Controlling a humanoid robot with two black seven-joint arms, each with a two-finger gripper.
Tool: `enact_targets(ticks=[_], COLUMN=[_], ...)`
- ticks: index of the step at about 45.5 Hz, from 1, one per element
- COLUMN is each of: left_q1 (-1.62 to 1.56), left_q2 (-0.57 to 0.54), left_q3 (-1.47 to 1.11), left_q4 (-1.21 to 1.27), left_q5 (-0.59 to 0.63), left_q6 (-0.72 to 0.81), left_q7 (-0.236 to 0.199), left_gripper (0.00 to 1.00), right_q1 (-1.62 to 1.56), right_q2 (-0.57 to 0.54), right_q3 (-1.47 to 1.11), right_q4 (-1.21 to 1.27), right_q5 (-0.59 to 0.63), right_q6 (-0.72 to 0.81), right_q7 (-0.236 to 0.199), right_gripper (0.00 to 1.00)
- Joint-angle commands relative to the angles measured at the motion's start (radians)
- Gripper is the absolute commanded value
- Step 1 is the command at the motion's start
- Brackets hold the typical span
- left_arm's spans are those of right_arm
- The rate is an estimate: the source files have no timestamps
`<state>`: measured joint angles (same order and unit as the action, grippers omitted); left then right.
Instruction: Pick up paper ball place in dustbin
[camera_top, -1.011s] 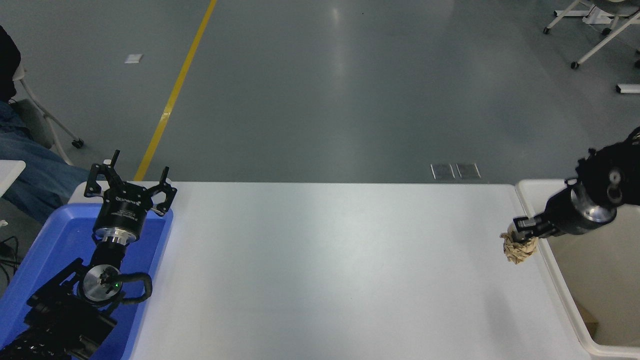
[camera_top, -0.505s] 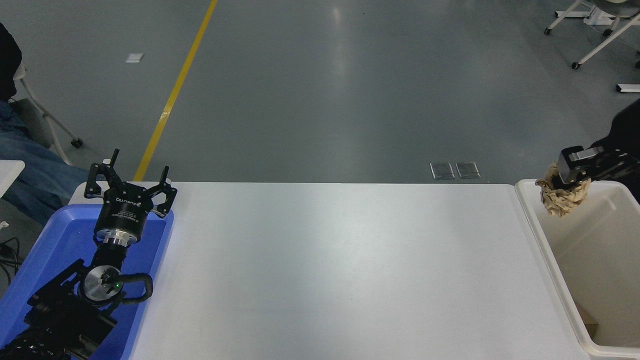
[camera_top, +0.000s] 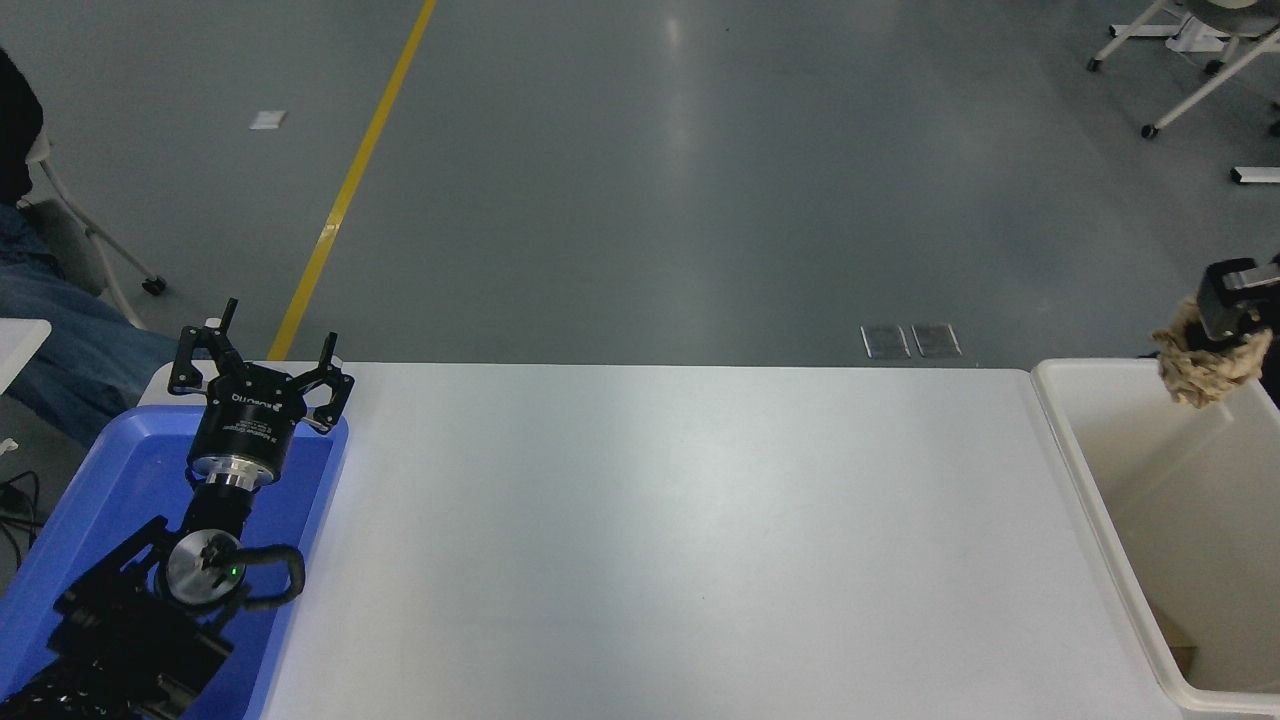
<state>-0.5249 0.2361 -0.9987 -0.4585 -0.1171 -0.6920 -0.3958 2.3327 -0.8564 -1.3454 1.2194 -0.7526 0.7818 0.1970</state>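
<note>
My right gripper (camera_top: 1218, 328) comes in from the right edge and is shut on the tan-brown paper ball (camera_top: 1205, 368). It holds the ball in the air above the far end of the cream-white dustbin (camera_top: 1105, 500), which stands at the table's right end. Most of the right arm is out of view. My left gripper (camera_top: 262, 362) is open and empty, parked over the blue tray at the lower left.
A flat blue tray (camera_top: 110, 470) lies at the table's left end under the left arm. A small brown item (camera_top: 1180, 650) lies in the bin's near corner. A person's leg in jeans (camera_top: 70, 350) shows at the left edge.
My right gripper has carried the paper ball up and to the right, from the table's right edge beside the bin to a spot above the bin's far end. The left arm has not moved.
</note>
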Motion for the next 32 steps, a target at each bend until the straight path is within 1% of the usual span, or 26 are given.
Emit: enact_targets(ticks=[1,7,12,18,22,26,29,32], left_q1=[0.0,0.0,-0.001,0.0,-0.001,0.0,0.0,0.0], left_q2=[0.0,0.0,0.0,0.0,0.0,0.0,0.0,0.0], left_q3=[0.0,0.0,0.0,0.0,0.0,0.0,-0.003,-0.003], left_q4=[0.0,0.0,0.0,0.0,0.001,0.001,0.001,0.001], left_q5=[-0.001,-0.001,-0.001,-0.001,-0.001,-0.001,-0.001,-0.001], left_q6=[0.0,0.0,0.0,0.0,0.0,0.0,0.002,0.003], left_q7=[0.0,0.0,0.0,0.0,0.0,0.0,-0.001,-0.001], left_gripper=[1.0,1.0,1.0,1.0,1.0,1.0,1.0,1.0], right_q1=[-0.352,-0.717,-1.014,-1.34,-1.493,-1.564,-1.605,-1.647], right_q2=[-0.157,-0.156,-0.121,-0.012,0.115,0.212,0.255,0.293], right_q3=[0.144,0.343,0.587,0.912,1.052,1.103,1.109,1.1], right_q4=[-0.296,-0.455,-0.543,-0.721,-0.885,-1.0,-1.031,-1.038], right_q5=[-0.024,-0.013,-0.005,-0.004,-0.004,-0.002,0.028,0.071], right_q6=[-0.088,-0.26,-0.34,-0.398,-0.418,-0.447,-0.481,-0.507], right_q7=[0.012,0.012,0.004,-0.004,-0.004,-0.004,-0.007,-0.031], right_gripper=[0.0,0.0,0.0,0.0,0.0,0.0,0.0,0.0])
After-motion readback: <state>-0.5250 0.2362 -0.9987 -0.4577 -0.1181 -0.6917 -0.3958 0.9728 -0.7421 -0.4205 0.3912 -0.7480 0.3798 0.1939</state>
